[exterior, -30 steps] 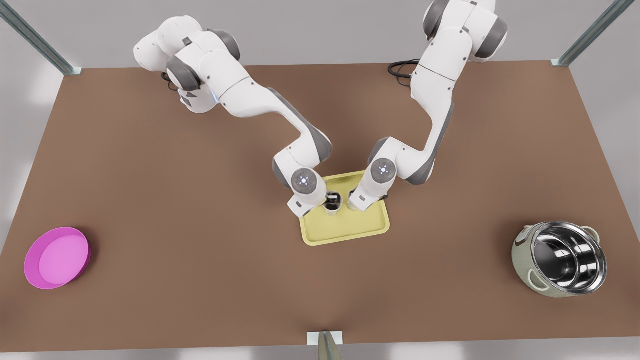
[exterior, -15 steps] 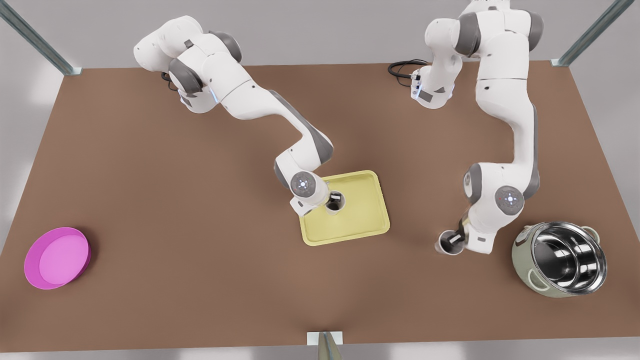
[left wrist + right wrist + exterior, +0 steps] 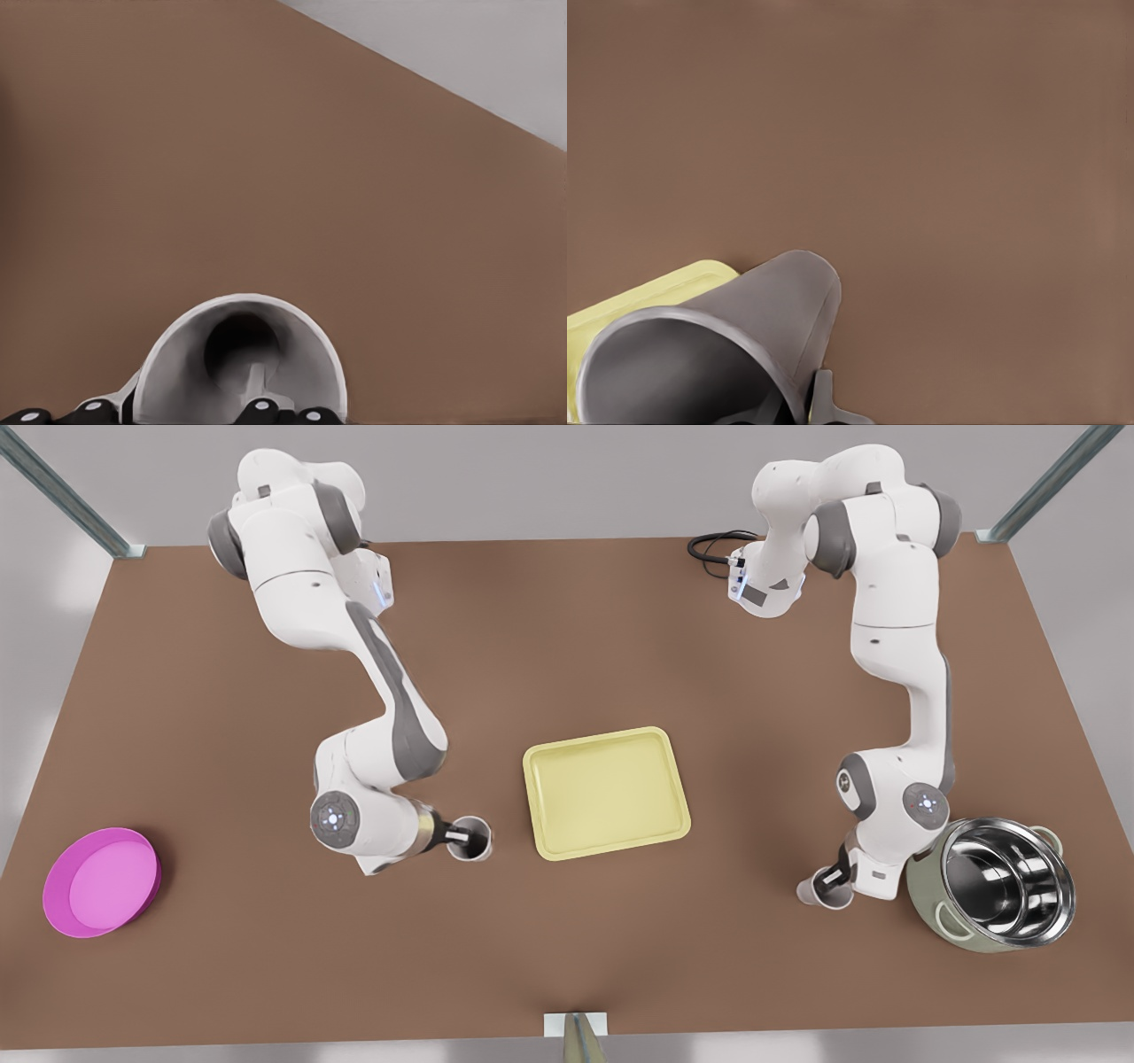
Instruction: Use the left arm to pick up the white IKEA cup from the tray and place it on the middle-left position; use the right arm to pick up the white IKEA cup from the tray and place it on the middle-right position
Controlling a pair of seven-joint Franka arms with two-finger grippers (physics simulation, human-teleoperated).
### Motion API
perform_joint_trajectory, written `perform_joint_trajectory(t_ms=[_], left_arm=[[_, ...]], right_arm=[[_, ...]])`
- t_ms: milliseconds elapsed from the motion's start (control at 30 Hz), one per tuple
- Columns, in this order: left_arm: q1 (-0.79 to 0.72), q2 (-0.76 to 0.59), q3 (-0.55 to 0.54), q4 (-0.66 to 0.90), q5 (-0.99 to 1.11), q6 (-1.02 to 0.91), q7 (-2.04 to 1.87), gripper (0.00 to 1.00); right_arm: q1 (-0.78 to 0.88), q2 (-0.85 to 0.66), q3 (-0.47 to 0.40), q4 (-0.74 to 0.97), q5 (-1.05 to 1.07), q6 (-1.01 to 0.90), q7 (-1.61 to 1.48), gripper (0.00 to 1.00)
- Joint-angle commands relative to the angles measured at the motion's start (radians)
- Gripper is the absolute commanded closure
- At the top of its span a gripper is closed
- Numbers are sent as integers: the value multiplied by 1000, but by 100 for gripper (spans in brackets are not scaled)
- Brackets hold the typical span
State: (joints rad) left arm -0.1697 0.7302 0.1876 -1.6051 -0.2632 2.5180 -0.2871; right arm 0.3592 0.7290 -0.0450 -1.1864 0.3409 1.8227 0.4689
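Left hand (image 3: 454, 836): clamped on a white cup (image 3: 470, 839), beside the tray (image 3: 606, 792), for middle-left placing.
Right hand (image 3: 828, 880): clamped on the other cup (image 3: 822, 890), over the bench (image 3: 620, 939), for middle-right.

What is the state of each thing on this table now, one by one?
left tool: shut on left cup's wall
left cup: gripped, off the tray
right tool: shut on right cup's wall
right cup: gripped, off the tray
tray: empty
pot: lidless, empty
magenta dish: empty
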Motion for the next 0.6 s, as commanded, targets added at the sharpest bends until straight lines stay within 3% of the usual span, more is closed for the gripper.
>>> perform_joint_trajectory(t_ms=[0, 367, 400, 467, 500, 533, 567], left_arm=[[-4, 0, 1, 1, 52, 28, 100, 0], [-1, -17, 7, 16, 62, -5, 132, 0], [-2, -115, 7, 16, 106, -170, 134, 0], [-1, -497, -2, 14, 95, -760, 355, 0], [-2, -616, -26, -42, 110, -797, 361, 0], [-2, -776, -45, -231, 147, -681, 361, 0], [-2, -689, -46, -97, 154, -735, 350, 0]], right_arm=[[-49, 18, -3, 24, -43, -36, -622, 88], [-112, 139, -65, 77, -109, 33, -902, 88], [-112, 150, -65, 77, -115, 41, -905, 88], [-112, 175, -65, 77, -115, 52, -911, 88], [-112, 178, -65, 77, -117, 69, -912, 88], [-112, 184, -65, 77, -117, 70, -915, 88], [-112, 185, -65, 77, -117, 72, -917, 88]])
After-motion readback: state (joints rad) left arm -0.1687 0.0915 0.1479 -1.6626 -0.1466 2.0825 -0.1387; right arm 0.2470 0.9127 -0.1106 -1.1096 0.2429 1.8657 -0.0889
